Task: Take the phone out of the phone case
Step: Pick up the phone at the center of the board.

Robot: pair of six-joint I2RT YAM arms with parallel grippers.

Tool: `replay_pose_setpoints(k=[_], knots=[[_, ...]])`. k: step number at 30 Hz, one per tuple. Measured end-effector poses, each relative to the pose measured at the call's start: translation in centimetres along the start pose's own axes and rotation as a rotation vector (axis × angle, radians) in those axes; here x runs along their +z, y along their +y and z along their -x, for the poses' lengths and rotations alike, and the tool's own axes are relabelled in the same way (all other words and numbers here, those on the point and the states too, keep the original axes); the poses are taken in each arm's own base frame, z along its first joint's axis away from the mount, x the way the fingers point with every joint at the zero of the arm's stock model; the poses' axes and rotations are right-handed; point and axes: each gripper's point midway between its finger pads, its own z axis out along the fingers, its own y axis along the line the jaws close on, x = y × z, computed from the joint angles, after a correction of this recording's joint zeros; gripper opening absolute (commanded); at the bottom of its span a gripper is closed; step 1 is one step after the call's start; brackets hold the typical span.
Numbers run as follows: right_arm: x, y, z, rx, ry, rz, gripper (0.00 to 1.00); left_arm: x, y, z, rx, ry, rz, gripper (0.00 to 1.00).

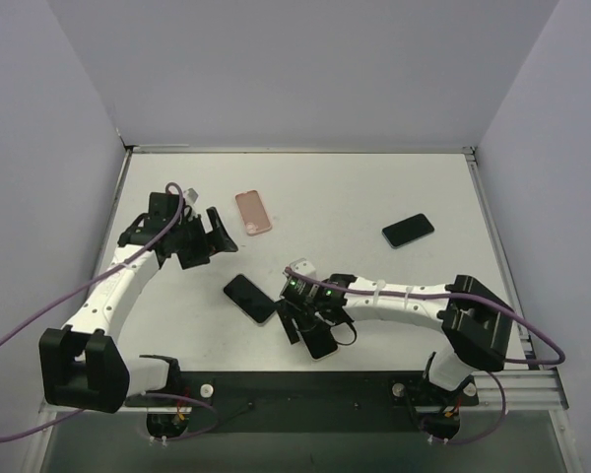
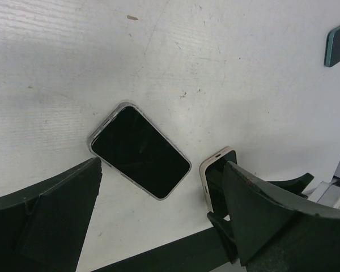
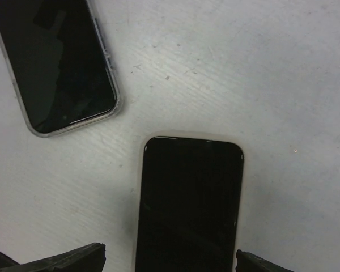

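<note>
Now, left jaws wide, right jaws wide above the cream-edged phone.

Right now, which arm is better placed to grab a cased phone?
Right. The right gripper, open, hangs over the cream-cased phone, fingers either side; the left gripper, also open, sits farther off.

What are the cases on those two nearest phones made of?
Clear case: seemingly transparent glossy plastic or silicone, table showing through its rim. Cream case: opaque, matte, likely silicone or rubbery plastic; which is unclear.
</note>
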Motion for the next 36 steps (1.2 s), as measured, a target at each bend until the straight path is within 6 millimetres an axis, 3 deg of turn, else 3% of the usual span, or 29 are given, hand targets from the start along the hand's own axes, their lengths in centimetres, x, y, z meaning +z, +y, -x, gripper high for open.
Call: replay_pose_setpoints(k=[5,14,21,24,26,28,30,33,36], knots=[[-0.1,1.3,-1.0,-0.006,-0.003,0.002,1.0,0.1,-0.2,-0.5,-0.014,0.01,-0.014,0.98],[1.2,-0.5,-1.6,-0.022,-0.02,-0.143,1.0,0.4,-1.0,-1.4,-0.011,0.033,-0.043,0.98],[1.7,-0.5,-1.4,-0.022,-0.033,-0.165,1.0,0.7,-1.1,-2.4,-0.013,0.06,-0.049,0.98],[2.0,0.0,-1.1,-0.013,-0.046,-0.145,0.93,0.7,-1.3,-2.4,-0.008,0.061,-0.055,0.97],[2.1,0.2,-1.0,-0.01,-0.051,-0.135,0.77,0.8,-1.4,-2.6,-0.003,0.065,-0.055,0.96],[2.2,0.4,-0.9,-0.009,-0.058,-0.127,0.68,1.0,-1.5,-2.8,0.001,0.074,-0.052,0.92],[2.2,0.4,-0.8,-0.008,-0.061,-0.119,0.69,1.3,-1.4,-3.1,-0.002,0.093,-0.05,0.91],[2.3,0.3,-0.7,0.001,-0.059,-0.105,0.83,1.7,-1.6,-3.8,-0.014,0.122,-0.064,0.9],[2.6,0.3,-0.8,0.028,-0.045,-0.081,0.84,1.8,-1.8,-4.5,-0.025,0.144,-0.081,0.9]])
